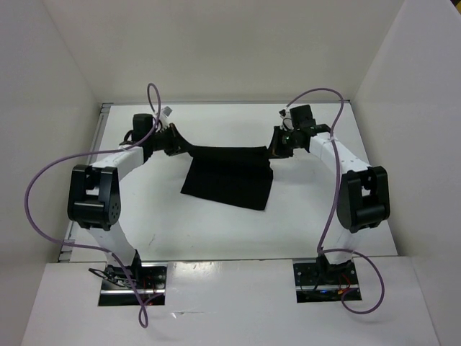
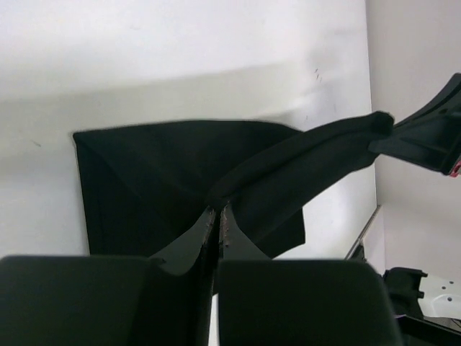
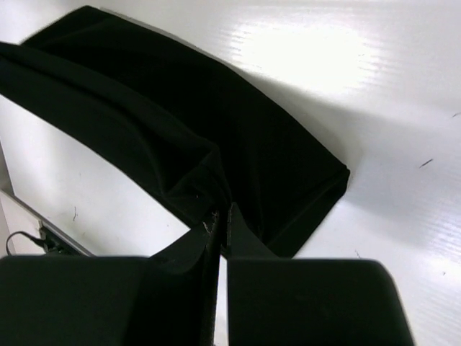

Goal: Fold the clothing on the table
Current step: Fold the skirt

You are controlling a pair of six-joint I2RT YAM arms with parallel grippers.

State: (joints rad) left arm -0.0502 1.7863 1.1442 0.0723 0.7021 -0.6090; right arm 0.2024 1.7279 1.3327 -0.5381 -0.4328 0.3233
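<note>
The clothing, a plain black garment, hangs stretched between both grippers over the far half of the white table; its lower part drapes down onto the tabletop. My left gripper is shut on the garment's left top corner. In the left wrist view the jaws pinch a fold of the clothing. My right gripper is shut on the right top corner. The right wrist view shows its jaws closed on the clothing, whose taut edge runs off to the upper left.
White walls enclose the table on the left, back and right. A metal rim edges the table's far left corner. Purple cables loop beside both arms. The arm bases sit at the near edge.
</note>
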